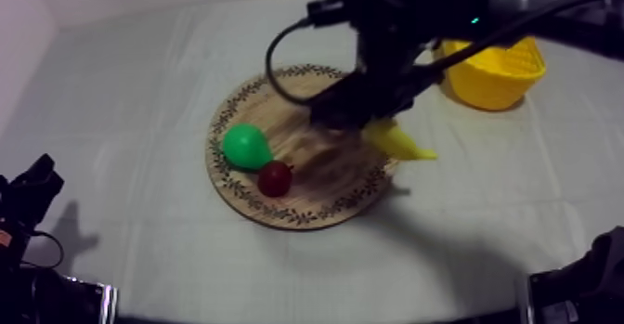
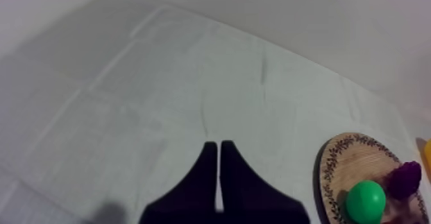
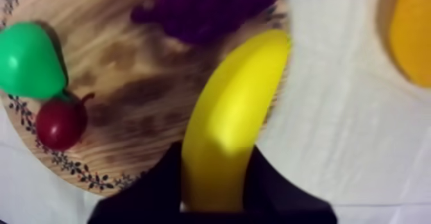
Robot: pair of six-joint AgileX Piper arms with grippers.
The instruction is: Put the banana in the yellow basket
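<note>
The bench (image 1: pixel 139 96), draped in a grey-white cloth, carries everything here. The black right arm (image 1: pixel 409 31) reaches in from the far right corner and leans over the board, its jaws closed round the middle of the fruit the task calls for. The left arm (image 1: pixel 32 193) sits low at the near left edge, its jaws pressed together on nothing above bare cloth beside the board, apparently parked out of the way.

The round wooden board with a leaf-patterned rim (image 1: pixel 306 216) lies at mid-bench. The yellow woven basket (image 1: pixel 492 77) stands apart from it toward the far right corner, close enough to make a short carry.

The long yellow toy banana (image 3: pixel 234 111) is gripped near its middle between the two black fingers. One tip pokes past the board's rim on the basket side, over the cloth. The banana has been lifted clear of the wood. A grip near the middle rather than the end likely leaves the tips less free to swing.

The purple bunch of toy grapes (image 3: pixel 205 8) sits on the board just beside the banana. The green toy pear (image 1: pixel 246 147) and the small red fruit (image 1: pixel 275 177) rest near the board's left rim, well apart from the grip.
</note>
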